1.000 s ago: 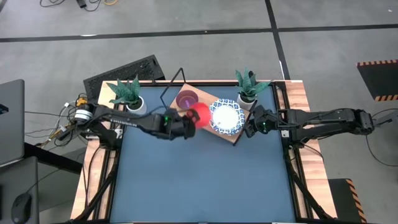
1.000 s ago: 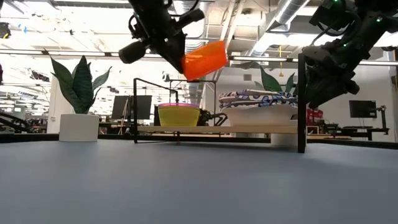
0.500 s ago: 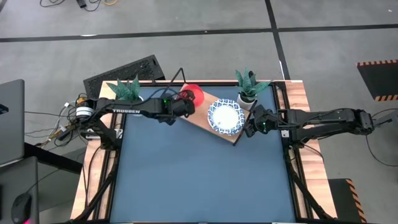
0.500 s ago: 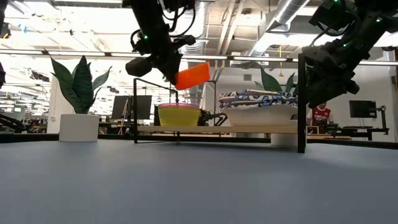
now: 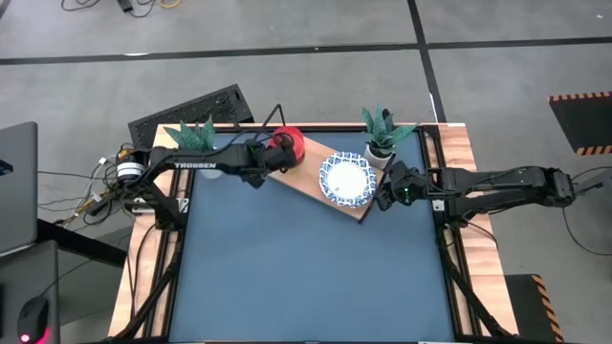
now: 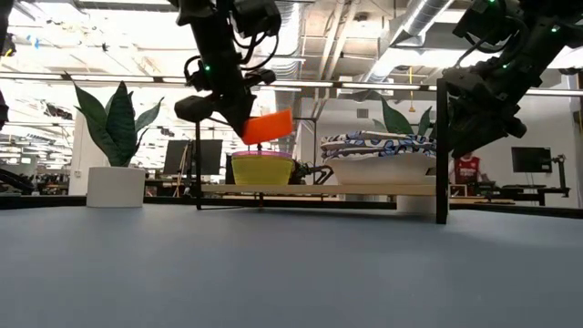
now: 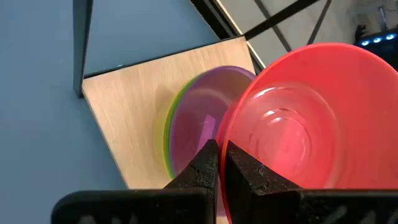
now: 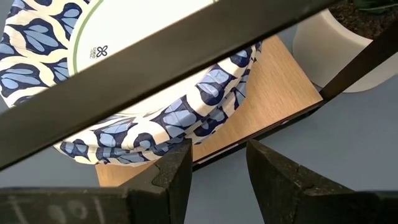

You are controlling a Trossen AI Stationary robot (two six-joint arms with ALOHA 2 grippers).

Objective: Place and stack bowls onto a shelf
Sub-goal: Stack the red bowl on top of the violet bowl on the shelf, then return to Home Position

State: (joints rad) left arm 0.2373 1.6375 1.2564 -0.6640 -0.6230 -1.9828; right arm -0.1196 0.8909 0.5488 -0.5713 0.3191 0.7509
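Observation:
My left gripper (image 5: 274, 153) is shut on the red bowl (image 5: 291, 143) and holds it tilted just above the stack of purple, green and yellow bowls (image 6: 262, 168). That stack stands on the wooden shelf board (image 5: 306, 187). The white dishes with blue rims (image 5: 346, 179) sit stacked on the same board (image 6: 319, 189), to the right of the small bowls. My right gripper (image 5: 383, 194) waits open at the board's right corner, level with the dishes (image 8: 155, 124) and apart from them. My left gripper (image 7: 222, 149) pinches the red bowl's rim (image 7: 231, 134) on the side nearest the wrist, one finger (image 7: 245, 177) inside the bowl and the other (image 7: 202, 168) outside. The fingers slant down from the table's left. The bowl (image 6: 267, 126) is lifted clear and tilted above the purple bowl (image 7: 199, 124).
Two potted plants stand at the far edge, one left of the shelf (image 5: 196, 143) and one right of it (image 5: 382, 129). Black wire frame posts (image 6: 442, 150) rise at the shelf's corners. The blue tabletop (image 5: 306, 268) stretches toward the near edge.
My left gripper has carried the red bowl toward the table's far edge and slightly left, from beside the dishes to above the stack of small bowls, and has lowered it. The bowl has stayed tilted in the shut fingers.

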